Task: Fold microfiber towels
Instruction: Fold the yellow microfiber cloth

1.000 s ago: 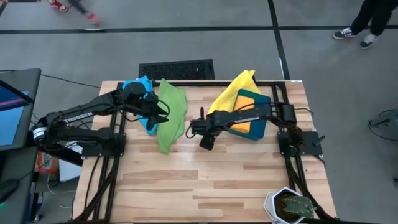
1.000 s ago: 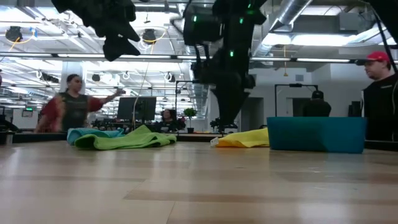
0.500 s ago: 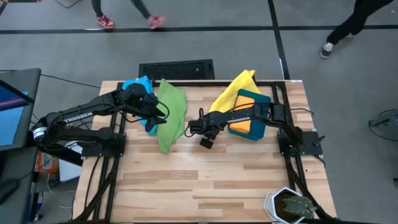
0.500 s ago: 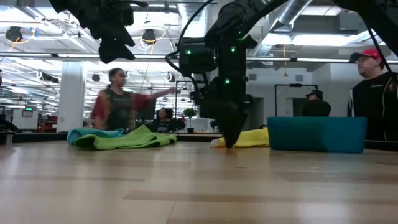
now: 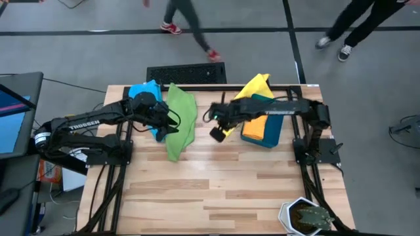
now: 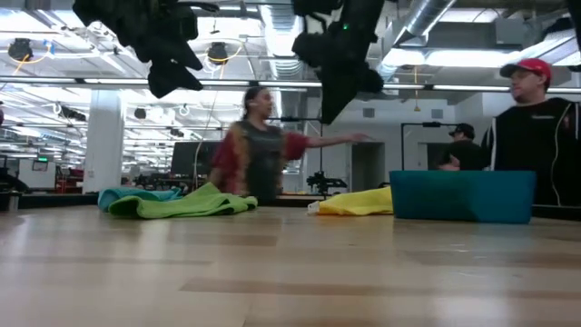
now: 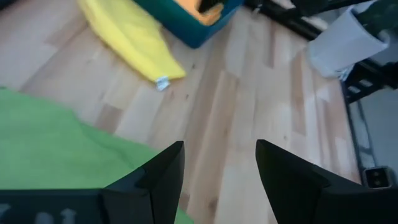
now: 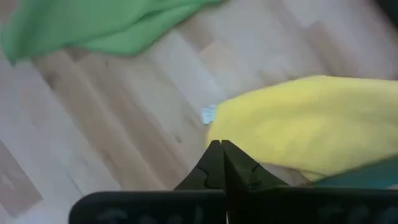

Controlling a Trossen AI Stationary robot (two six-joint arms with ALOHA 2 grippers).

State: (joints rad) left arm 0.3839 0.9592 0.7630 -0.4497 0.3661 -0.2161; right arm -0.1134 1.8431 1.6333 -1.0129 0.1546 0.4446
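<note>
Right hand (image 5: 217, 133) pressed together, empty, above desk (image 5: 223, 183) by yellow towel (image 5: 251, 90). Left hand (image 5: 172, 124) spread over green towel (image 5: 179, 121).

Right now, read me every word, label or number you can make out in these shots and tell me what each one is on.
"TROSSEN": white letters along the left arm, read from the high view.
White tag on the yellow towel: any print too small to read.
Screen at the table's left: nothing legible.
No other readable text.

Right gripper (image 5: 217, 133) apparently touches yellow towel (image 5: 251, 90).
</note>
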